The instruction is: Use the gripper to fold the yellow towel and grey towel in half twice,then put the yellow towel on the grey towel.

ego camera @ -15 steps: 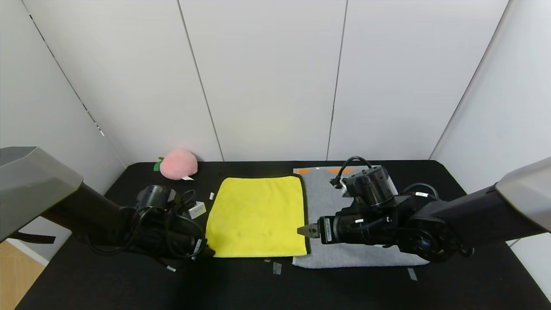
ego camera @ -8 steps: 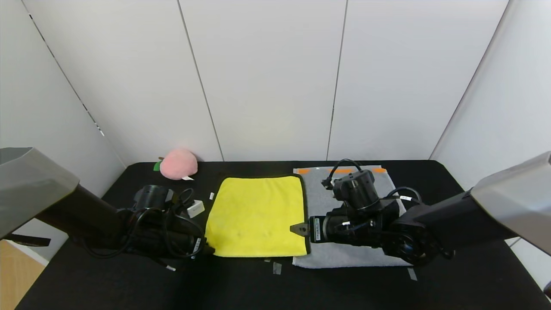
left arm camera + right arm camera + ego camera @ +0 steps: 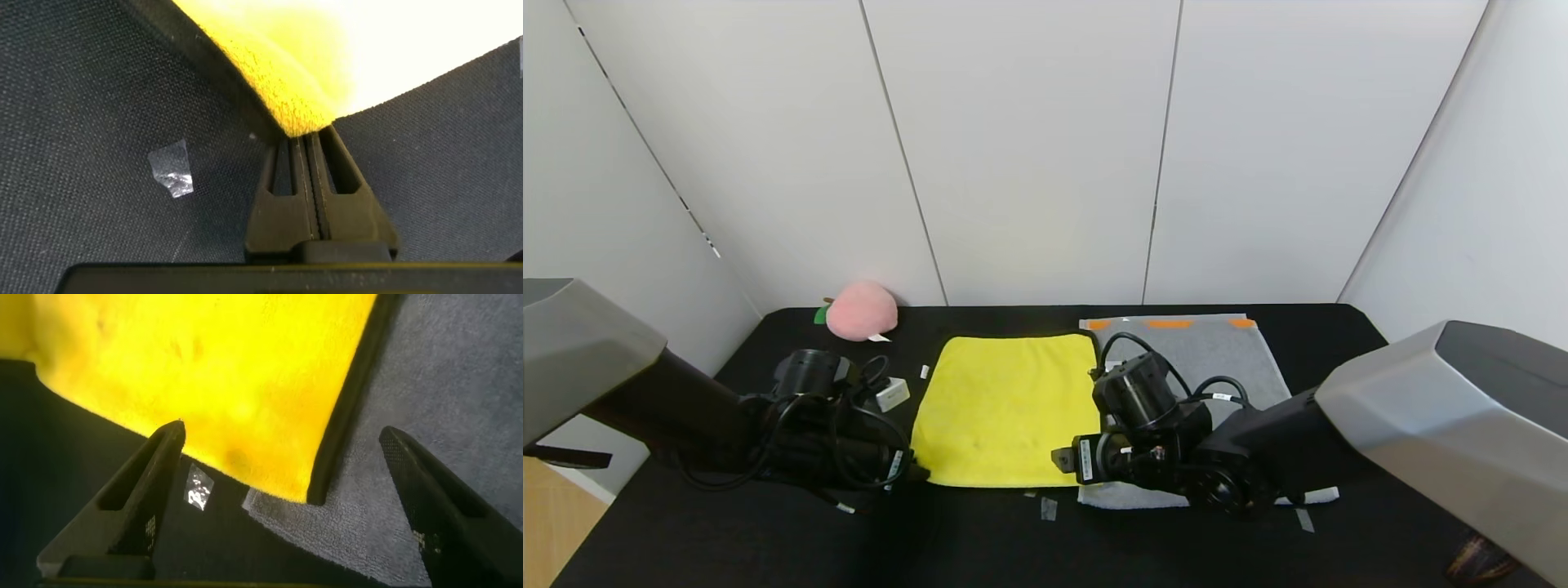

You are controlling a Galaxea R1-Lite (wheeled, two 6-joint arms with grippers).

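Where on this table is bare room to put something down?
Bare black table runs along the near edge and right of the grey towel. Crowded: left gripper pinches the yellow towel corner, right gripper open at its other near corner.

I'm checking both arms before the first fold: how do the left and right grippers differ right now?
The left gripper is shut, pinching the near left corner of the yellow towel; the right gripper is open and holds nothing. The left gripper sits over bare black table; the right gripper straddles the yellow towel's near right corner, where it overlaps the grey towel. Both are low at the yellow towel's near edge.
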